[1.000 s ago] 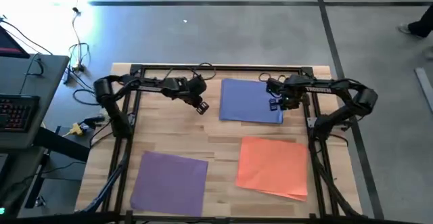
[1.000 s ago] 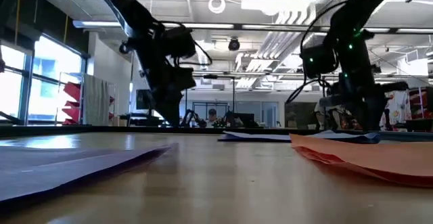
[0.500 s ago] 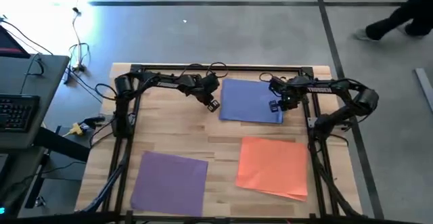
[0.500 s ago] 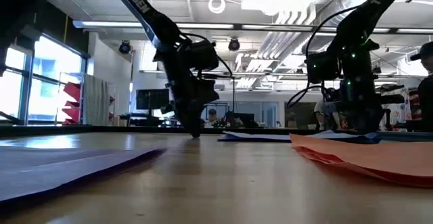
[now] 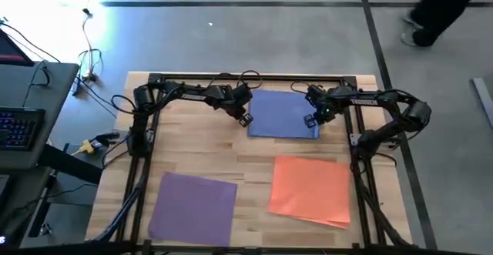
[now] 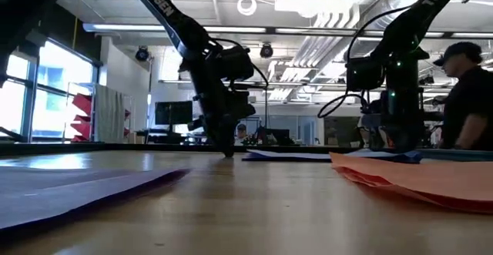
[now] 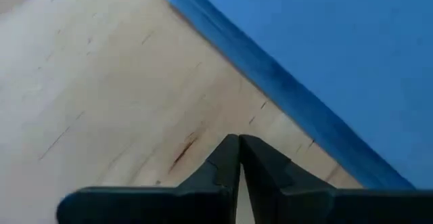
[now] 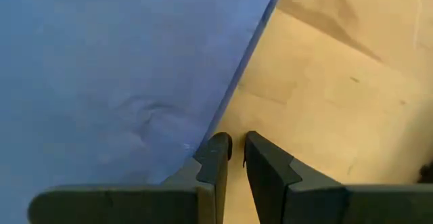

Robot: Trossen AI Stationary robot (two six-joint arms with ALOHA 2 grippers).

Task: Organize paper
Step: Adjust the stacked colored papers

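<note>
A blue paper (image 5: 281, 115) lies flat at the table's far middle. A purple paper (image 5: 192, 206) lies at the near left and an orange paper (image 5: 310, 189) at the near right, with a second sheet's edge showing under it. My left gripper (image 5: 245, 119) is shut and low at the blue sheet's near left corner. Its tips (image 7: 239, 141) are over bare wood, just off the blue edge (image 7: 291, 95). My right gripper (image 5: 309, 121) is shut and down at the blue sheet's right edge, near the near right corner. My right gripper comes down from above onto the blue paper's right edge (image 8: 223, 119), close to the near corner. One fingertip (image 8: 218, 146) sits on the paper's margin and the other is over the wood beside it. The sheet lies flat on the table, with a small wrinkle (image 8: 145, 109) inward of the fingers.
The dark frame rails (image 5: 246, 78) run along the table's far edge and both sides. Bare wood lies between the blue sheet and the two near sheets. A person (image 6: 466, 101) walks beyond the table's far right corner. A desk with a keyboard (image 5: 19, 128) stands left of the table.
My left gripper has gone toward the table's right and down, from open wood to the blue paper's near left corner. My right gripper has shifted slightly toward the table's left, and the blue paper has slid a little leftward with it, staying flat.
</note>
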